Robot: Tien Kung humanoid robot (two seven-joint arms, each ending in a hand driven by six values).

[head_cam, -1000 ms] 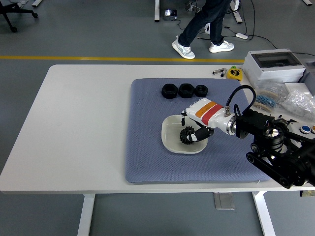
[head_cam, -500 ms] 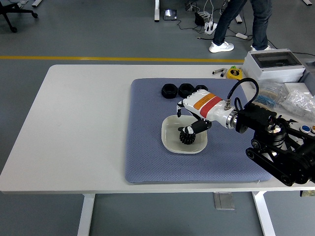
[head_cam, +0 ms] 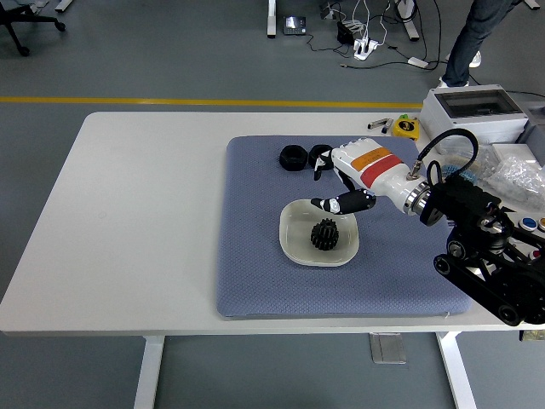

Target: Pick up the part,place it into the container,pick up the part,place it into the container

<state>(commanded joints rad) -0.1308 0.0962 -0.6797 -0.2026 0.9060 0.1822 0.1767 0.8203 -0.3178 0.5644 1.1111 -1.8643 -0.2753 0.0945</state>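
On the blue-grey mat (head_cam: pixel 255 256), a white dish (head_cam: pixel 294 243) holds 1 black gear (head_cam: pixel 325 233), lying free in the dish's middle. Right hand (head_cam: pixel 341 183) hovers above the dish's far rim, fingers relaxed and slightly spread, pinching nothing. 2 black ring-shaped parts (head_cam: pixel 294 157) visible at the mat's far edge, the second partly hidden behind the hand.

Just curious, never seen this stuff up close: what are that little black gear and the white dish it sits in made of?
The gear looks like matte black plastic or dark-coated metal; its dull, glare-free teeth leave that open. The dish appears to be smooth white plastic or ceramic, judging by its even, faintly glossy rim.
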